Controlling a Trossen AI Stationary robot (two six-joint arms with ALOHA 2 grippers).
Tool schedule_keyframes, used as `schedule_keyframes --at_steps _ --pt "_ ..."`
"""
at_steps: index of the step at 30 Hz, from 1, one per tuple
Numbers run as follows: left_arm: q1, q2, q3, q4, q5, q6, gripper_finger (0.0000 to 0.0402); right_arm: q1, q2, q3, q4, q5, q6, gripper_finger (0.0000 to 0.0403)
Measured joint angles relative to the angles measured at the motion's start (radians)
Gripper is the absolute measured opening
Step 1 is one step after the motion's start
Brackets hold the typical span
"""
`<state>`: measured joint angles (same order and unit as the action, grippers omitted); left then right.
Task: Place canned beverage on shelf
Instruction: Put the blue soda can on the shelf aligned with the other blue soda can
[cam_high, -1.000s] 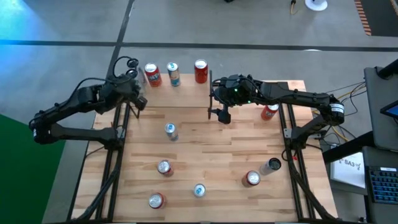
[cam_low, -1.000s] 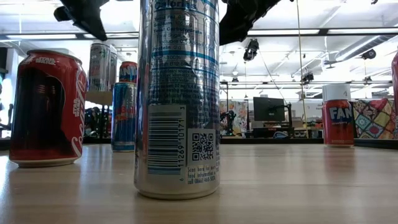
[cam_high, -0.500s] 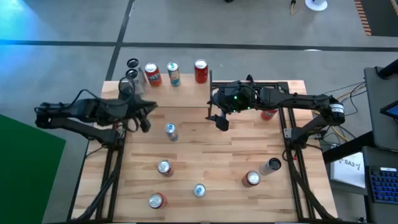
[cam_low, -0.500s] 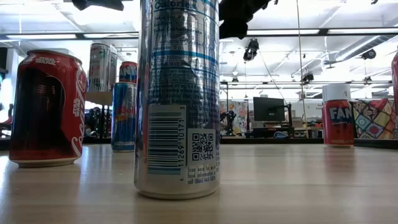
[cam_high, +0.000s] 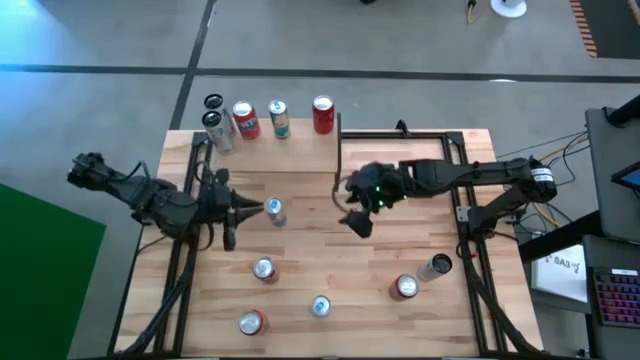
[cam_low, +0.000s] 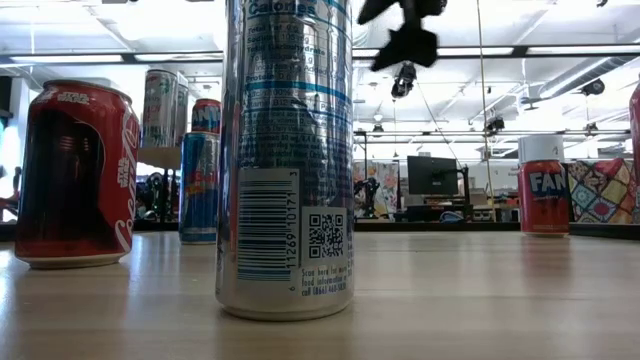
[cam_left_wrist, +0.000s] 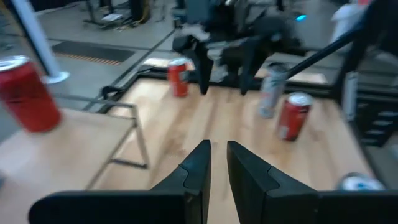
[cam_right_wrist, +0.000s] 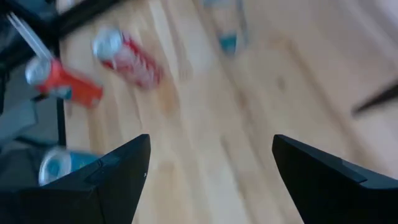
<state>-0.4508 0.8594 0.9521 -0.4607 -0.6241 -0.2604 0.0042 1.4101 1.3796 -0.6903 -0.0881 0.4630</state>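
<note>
The shelf (cam_high: 300, 150) is a raised light board at the table's far left, and several cans stand on it, among them a red can (cam_high: 323, 114) and a silver can (cam_high: 214, 124). My left gripper (cam_high: 252, 208) is shut and empty. It hovers just near of the shelf and points toward the table's right edge, close beside an upright silver can (cam_high: 274, 211). My right gripper (cam_high: 357, 222) hangs open and empty over the table's middle, and the low view shows it high up (cam_low: 405, 40). In the left wrist view my fingers (cam_left_wrist: 217, 165) face the right arm.
More cans stand on the tabletop: one (cam_high: 264, 268), one (cam_high: 320, 306) and a red one (cam_high: 251, 322) toward the near edge, and a red one (cam_high: 405, 287) beside an upright silver one (cam_high: 437, 266) at the near right. Black frame rails (cam_high: 462, 200) run along both sides.
My left gripper has swung away from the shelf's left end toward the near edge and the table's middle. It has turned until it points at the right edge, and it has stayed shut. My right gripper has moved toward the near edge and rolled, still open. No can has moved.
</note>
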Motion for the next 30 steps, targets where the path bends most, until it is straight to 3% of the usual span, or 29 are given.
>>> schedule_keyframes --at_steps 10,19,30 --pt "-0.079 0.036 -0.053 0.239 -0.024 -0.003 0.0037 0.112 0.0 0.073 -0.497 0.037 0.204 0.0325" --pt "-0.079 0.033 -0.031 0.249 -0.025 -0.026 0.0037 0.164 -0.001 0.111 -0.864 0.035 0.381 0.0325" --pt "-0.079 0.037 -0.018 0.181 -0.024 -0.119 0.0037 0.204 -0.002 0.111 -0.868 0.054 0.367 0.0325"
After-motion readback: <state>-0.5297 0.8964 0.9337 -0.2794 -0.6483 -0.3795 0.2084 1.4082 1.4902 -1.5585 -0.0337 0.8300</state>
